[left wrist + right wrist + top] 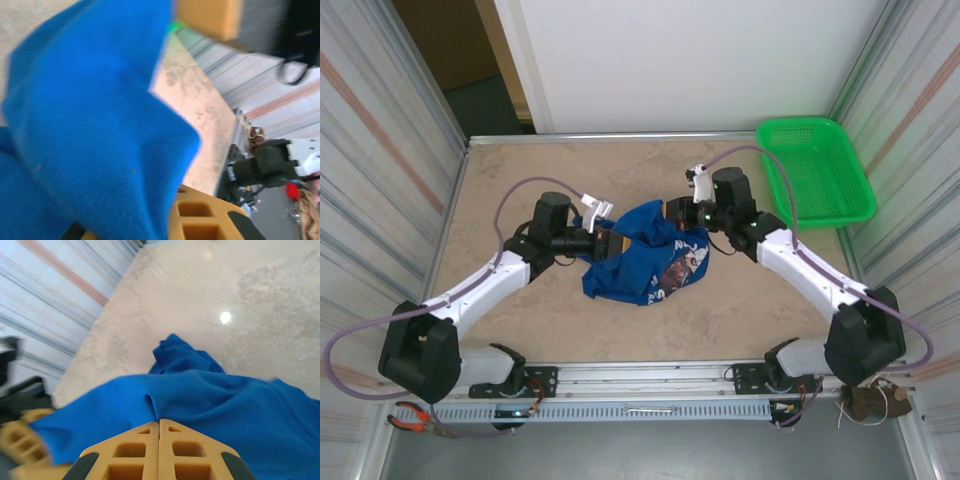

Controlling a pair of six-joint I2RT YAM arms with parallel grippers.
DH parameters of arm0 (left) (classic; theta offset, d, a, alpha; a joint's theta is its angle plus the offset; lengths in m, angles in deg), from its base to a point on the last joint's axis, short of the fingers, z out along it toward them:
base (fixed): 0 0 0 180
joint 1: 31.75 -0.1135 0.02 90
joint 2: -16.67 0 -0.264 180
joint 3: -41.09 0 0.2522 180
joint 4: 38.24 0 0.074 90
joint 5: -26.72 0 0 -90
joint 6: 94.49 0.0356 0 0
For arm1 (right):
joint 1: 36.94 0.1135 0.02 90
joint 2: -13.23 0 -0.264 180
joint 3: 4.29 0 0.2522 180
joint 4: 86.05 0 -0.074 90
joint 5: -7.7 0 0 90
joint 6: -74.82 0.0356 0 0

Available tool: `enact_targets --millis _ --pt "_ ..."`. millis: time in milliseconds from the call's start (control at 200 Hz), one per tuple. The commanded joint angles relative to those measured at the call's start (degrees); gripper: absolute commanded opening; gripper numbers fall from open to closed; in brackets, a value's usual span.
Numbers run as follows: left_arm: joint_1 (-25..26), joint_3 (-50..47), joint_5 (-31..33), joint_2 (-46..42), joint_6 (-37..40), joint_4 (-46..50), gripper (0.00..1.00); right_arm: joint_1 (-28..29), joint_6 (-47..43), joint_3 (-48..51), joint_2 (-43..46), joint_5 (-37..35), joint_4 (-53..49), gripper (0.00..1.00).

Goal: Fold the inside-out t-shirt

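In the middle of the top view, one royal-blue t-shirt (645,262) lies bunched in soft, rumpled folds on the mottled beige table (720,320), a small white-and-reddish print (682,266) showing on its lower right. Two grippers meet it. The left gripper (610,238) touches its left edge; in the left wrist view its two blocky orange fingers (205,19) stand close together, matte cloth hanging over them. The right gripper (159,435) has its two ribbed orange fingers pressed together, pinching a fold of the fabric. At upper right sits one green mesh basket (817,170).
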Motion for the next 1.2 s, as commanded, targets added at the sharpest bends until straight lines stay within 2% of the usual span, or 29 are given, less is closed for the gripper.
enact_targets --millis 0,60,150,291,456,651,792,877,917,952,1027,1092,1197 --pt "-1.24 -1.05 3.7 -0.74 2.63 -0.08 0.28 -0.09 -0.69 -2.43 3.71 1.57 -2.21 0.0" --pt "-1.5 -0.94 4.64 -0.59 3.33 0.82 0.52 0.08 -0.32 -2.4 4.18 1.66 -2.34 0.0" --pt "-1.52 -0.67 7.61 -1.88 4.58 2.03 0.61 0.09 -0.09 -2.45 4.18 1.65 -2.69 0.0" --pt "0.69 -0.17 17.23 -7.27 8.17 2.43 0.68 0.63 0.03 -2.69 3.56 1.72 -2.87 0.0" --pt "6.93 3.82 26.1 -9.15 15.47 3.63 0.7 1.3 -0.04 -3.57 3.13 1.33 -3.61 0.0" --pt "15.42 8.99 35.11 -3.84 23.69 4.09 0.72 1.76 -0.02 -5.3 3.3 1.12 -4.86 0.0" --pt "17.7 10.98 42.64 1.59 25.53 1.18 0.73 1.96 -0.13 -7.1 4.14 0.99 -6.48 0.0" --pt "17.64 12.16 46.54 4.12 25.87 0.29 0.66 1.97 -0.5 -8.35 5.2 0.76 -7.7 0.0" --pt "17.39 12.78 46.24 4.88 26.12 0.3 0.59 1.97 -0.65 -8.84 5.85 0.5 -8.3 0.0" --pt "17.09 13.31 45.11 5.33 26.0 0.55 0.49 1.93 -0.84 -9.39 6.32 0.17 -8.68 0.0" --pt "16.25 14.39 41.86 5.4 25.1 1.2 0.16 1.95 -1.17 -10.67 7.2 -0.51 -9.44 0.0" --pt "14.37 14.25 34.34 4.0 22.89 0.17 0.0 1.82 -1.87 -12.0 7.3 -1.8 -10.49 0.0" --pt "9.58 13.31 16.34 1.35 15.32 -4.95 0.0 -0.19 -1.64 -13.71 5.24 -4.18 -11.54 0.0"
